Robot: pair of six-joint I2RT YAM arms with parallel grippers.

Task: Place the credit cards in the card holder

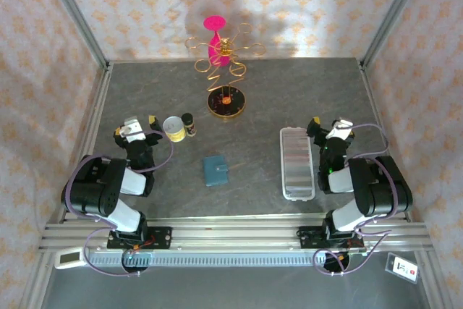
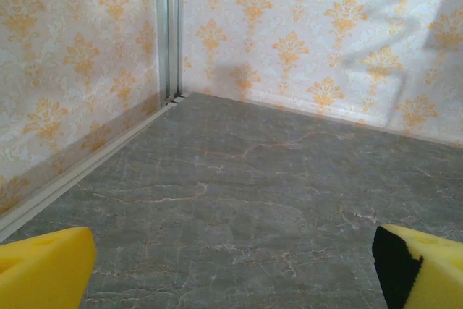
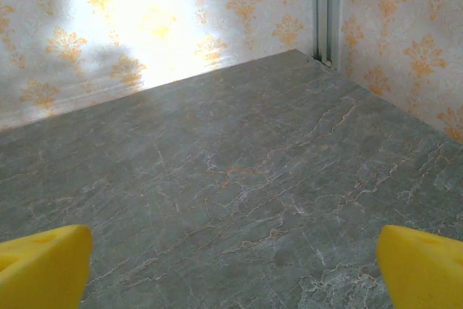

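The card holder point(image 1: 296, 164), a teal snap wallet, lies mid-table on the stone top. The credit cards are hidden from me. My right gripper point(image 1: 330, 126) hovers just right of the long clear tray's far end, open, with nothing between its yellow fingers point(image 3: 43, 265). In the right wrist view, my right gripper point(image 3: 235, 269) frames bare tabletop. My left gripper point(image 1: 134, 128) stands open at the left side, far from that tray. In the left wrist view, my left gripper point(image 2: 239, 273) spans bare table between its fingers point(image 2: 43, 265).
A long clear ridged tray lies lengthwise, right of centre. A small yellow tin point(image 1: 173, 129) and a dark bottle point(image 1: 189, 124) stand beside my left gripper. A gold wire stand point(image 1: 226, 99) with a separate pink object behind it is at the back centre. Patterned walls enclose the table.
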